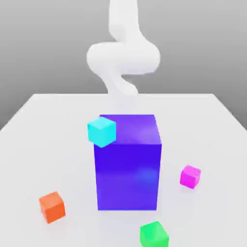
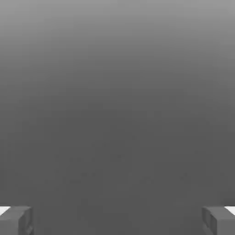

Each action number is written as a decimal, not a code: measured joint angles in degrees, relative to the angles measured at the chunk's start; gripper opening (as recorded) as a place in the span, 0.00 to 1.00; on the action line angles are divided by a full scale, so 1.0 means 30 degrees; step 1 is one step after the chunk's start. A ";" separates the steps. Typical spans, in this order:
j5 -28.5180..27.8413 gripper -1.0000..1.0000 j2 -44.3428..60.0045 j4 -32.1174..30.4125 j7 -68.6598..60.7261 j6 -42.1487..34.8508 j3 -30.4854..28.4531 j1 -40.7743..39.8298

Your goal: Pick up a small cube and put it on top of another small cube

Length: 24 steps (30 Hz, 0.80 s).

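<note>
Across the white tabletop (image 1: 58,144), a small glossy magenta cube (image 1: 190,177) was set nearer the exterior view's right edge than the wide-parted, empty gripper (image 2: 117,221).

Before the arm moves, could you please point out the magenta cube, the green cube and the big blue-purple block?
Magenta cube (image 1: 190,177): exterior view, on its front side.
Green cube (image 1: 154,235): exterior view, near its middle.
Blue-purple block (image 1: 128,176): exterior view, on its front face.

Four cubes (image 1: 190,177) – one big block (image 1: 127,176), one arm (image 1: 123,58), one table (image 1: 53,144).
</note>
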 joint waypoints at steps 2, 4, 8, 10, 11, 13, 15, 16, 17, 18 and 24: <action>0.0108 0.50 0.1295 -0.1095 -0.0532 0.1010 0.0430 0.0756; 0.0203 0.50 0.2565 -0.2157 -0.1048 0.1995 0.0858 0.1492; 0.0347 0.50 0.5091 -0.4274 -0.2040 0.3967 0.1682 0.2999; 0.0443 0.50 0.6392 -0.5352 -0.2573 0.4973 0.2132 0.3748; 0.0487 0.50 0.7065 -0.5902 -0.2842 0.5490 0.2362 0.4135; 0.0569 0.50 0.8481 -0.7031 -0.3393 0.6567 0.2850 0.4928; 0.0632 0.50 1.0036 -0.8215 -0.3960 0.7732 0.3405 0.5744; 0.0637 0.50 1.0891 -0.8836 -0.4239 0.8364 0.3724 0.6155; 0.0600 0.50 1.1819 -0.9483 -0.4501 0.9042 0.4089 0.6545; 0.0393 0.50 1.2760 -1.0018 -0.4600 0.9732 0.4411 0.6921; -0.3515 0.50 1.7182 -0.9835 -0.1991 1.3164 0.1641 0.9276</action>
